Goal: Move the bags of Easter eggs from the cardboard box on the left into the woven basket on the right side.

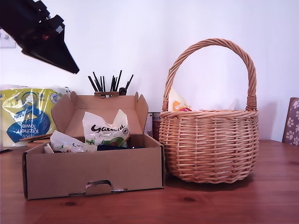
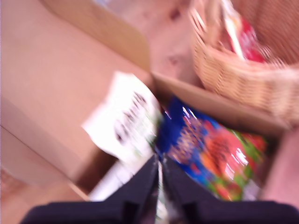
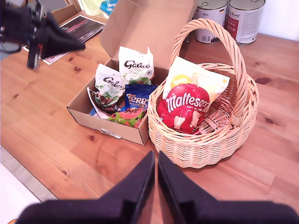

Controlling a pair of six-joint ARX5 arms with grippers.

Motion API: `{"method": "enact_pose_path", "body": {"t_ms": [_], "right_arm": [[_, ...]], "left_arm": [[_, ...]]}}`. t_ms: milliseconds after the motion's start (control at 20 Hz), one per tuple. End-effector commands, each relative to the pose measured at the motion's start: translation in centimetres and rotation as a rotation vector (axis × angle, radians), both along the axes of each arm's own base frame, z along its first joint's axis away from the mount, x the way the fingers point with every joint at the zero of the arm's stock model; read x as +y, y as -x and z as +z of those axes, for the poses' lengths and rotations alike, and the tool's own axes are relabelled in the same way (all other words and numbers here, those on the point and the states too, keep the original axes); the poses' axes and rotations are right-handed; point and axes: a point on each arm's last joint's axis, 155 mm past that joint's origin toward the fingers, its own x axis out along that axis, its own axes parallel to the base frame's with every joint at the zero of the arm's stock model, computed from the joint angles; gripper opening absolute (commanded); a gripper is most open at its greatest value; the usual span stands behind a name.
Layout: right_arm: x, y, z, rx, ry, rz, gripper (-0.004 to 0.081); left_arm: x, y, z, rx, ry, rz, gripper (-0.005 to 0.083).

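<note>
- Cardboard box [image 3: 105, 116]: shallow brown corrugated mailer, lid [image 3: 140, 23] hinged back and standing open, a tab slot [image 1: 98, 186] in the front wall; it stands just beside the woven basket [image 3: 201, 144] on a wooden table [image 3: 56, 144].
- Bags in the box: two white crinkly Galaxy bags, one [image 3: 136, 65] upright against the wall nearest the lid, the other [image 3: 110, 86] leaning in front of it; a dark blue Terry's bag [image 3: 135, 100] lies against the wall nearest the basket, its lower end printed in orange and green.
- Woven basket: round tan wicker, braided rim, tall arched handle [image 3: 210, 32]. Inside, a red Maltesers bag [image 3: 183, 112] with white lettering faces up, and a pale yellow-white bag [image 3: 194, 79] sits behind it.
- My first gripper [image 2: 160, 186]: above the box, over the Galaxy and Terry's bags; jaws nearly together, gripping nothing. The view is blurred.
- My second gripper [image 3: 155, 175]: high above the table on the near side of the basket, jaws nearly together, empty.
- Behind the box: a kitchen towel pack [image 1: 28, 114]; behind the basket, two tins [image 3: 229, 18].
</note>
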Motion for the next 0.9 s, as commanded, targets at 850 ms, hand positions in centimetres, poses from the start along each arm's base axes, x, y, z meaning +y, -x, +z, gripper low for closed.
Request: {"method": "enact_pose_path", "body": {"t_ms": [850], "right_arm": [[0.1,0.0,0.5,-0.013,-0.009,0.004,-0.0012]], "left_arm": [[0.2,-9.0,-7.4,0.060,-0.030,-0.104,0.0775]]}}
